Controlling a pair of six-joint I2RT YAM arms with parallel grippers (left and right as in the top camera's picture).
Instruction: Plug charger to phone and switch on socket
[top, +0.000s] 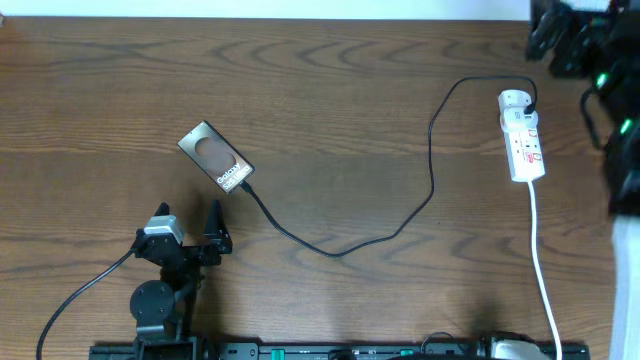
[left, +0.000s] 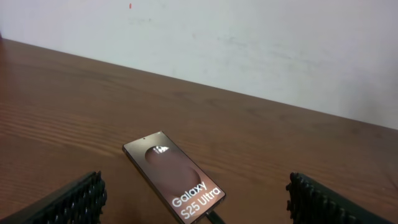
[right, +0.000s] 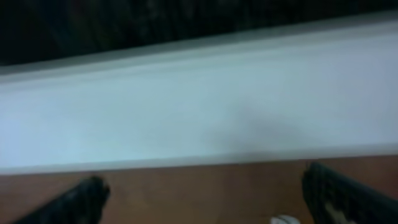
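Note:
The phone (top: 214, 157) lies flat on the wooden table, brown screen up with white "Galaxy" lettering; it also shows in the left wrist view (left: 173, 175). The charger cable (top: 432, 180) runs from the phone's near end in a long loop to a black plug (top: 529, 99) sitting in the white socket strip (top: 524, 140). The cable tip (left: 212, 217) sits at the phone's edge. My left gripper (top: 189, 222) is open and empty, just short of the phone. My right gripper (right: 202, 193) is open and empty, near the wall above the socket's round end (right: 286, 219).
The socket's thick white cord (top: 542, 262) runs down to the table's front edge. The right arm (top: 590, 60) fills the back right corner. A white wall (left: 249, 43) borders the table's far edge. The left arm's black cable (top: 80, 290) trails at the front left.

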